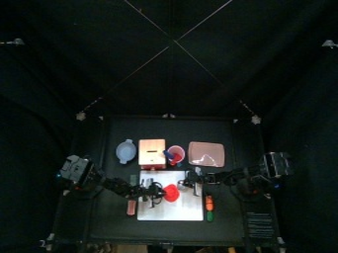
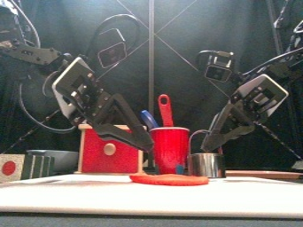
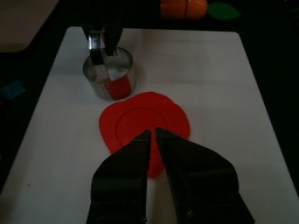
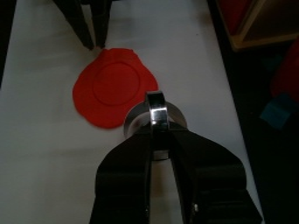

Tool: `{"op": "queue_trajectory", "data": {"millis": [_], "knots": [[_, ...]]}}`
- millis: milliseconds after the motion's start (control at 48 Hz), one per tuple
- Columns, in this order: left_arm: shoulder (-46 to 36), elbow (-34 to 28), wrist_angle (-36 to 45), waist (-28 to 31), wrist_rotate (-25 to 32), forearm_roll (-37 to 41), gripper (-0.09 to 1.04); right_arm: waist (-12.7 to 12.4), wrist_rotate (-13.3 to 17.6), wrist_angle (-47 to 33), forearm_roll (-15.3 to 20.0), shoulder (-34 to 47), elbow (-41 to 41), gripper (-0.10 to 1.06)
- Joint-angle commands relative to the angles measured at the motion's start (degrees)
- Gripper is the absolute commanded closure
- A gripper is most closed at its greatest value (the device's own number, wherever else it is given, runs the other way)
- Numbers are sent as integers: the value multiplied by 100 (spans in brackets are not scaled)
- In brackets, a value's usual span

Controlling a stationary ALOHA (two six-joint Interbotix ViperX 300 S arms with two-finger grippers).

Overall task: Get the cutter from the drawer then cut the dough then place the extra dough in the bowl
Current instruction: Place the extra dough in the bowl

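A flat red dough disc (image 2: 169, 179) lies on the white cutting board (image 2: 71, 191) and bears a round pressed mark (image 3: 142, 122). The metal cutter (image 2: 206, 165) stands upright on the board just beside the dough (image 4: 114, 87), not on it. My right gripper (image 4: 156, 131) is shut on the cutter's wire handle, right above the cutter (image 4: 156, 112). My left gripper (image 3: 156, 133) has its jaws together, its tips low over the dough's edge opposite the cutter (image 3: 108, 75). The blue-grey bowl (image 1: 126, 150) sits at the back left.
Behind the board stand the wooden box with its red drawer front (image 2: 104, 147), a red cup with toy knives (image 2: 169, 146) and the pink tray (image 1: 208, 153). An orange and green toy food (image 3: 187, 9) lies past the board's end.
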Motion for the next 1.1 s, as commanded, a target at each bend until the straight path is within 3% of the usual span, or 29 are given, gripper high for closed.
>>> {"op": "queue_trajectory", "data": {"millis": [21, 229, 458, 604, 812, 1104], "knots": [[-176, -44, -26, 158, -18, -35, 36, -35, 9, 18, 0, -202, 9, 35], [-211, -88, 114, 510, -18, -123, 34, -53, 9, 26, -35, -299, 70, 25], [-272, -316, 1020, 826, 35, -44, 22, -53, 9, 114, -88, -431, 114, 23], [-264, -615, 1784, 1125, 123, 545, 15, -70, 9, 123, -149, -466, 141, 23], [-141, -1099, 2725, 1521, 167, 1415, 15, -79, 9, 123, -176, -466, 132, 23], [97, -1477, 3287, 1600, 176, 2347, 16, -97, 9, 123, -176, -466, 149, 23]]}}
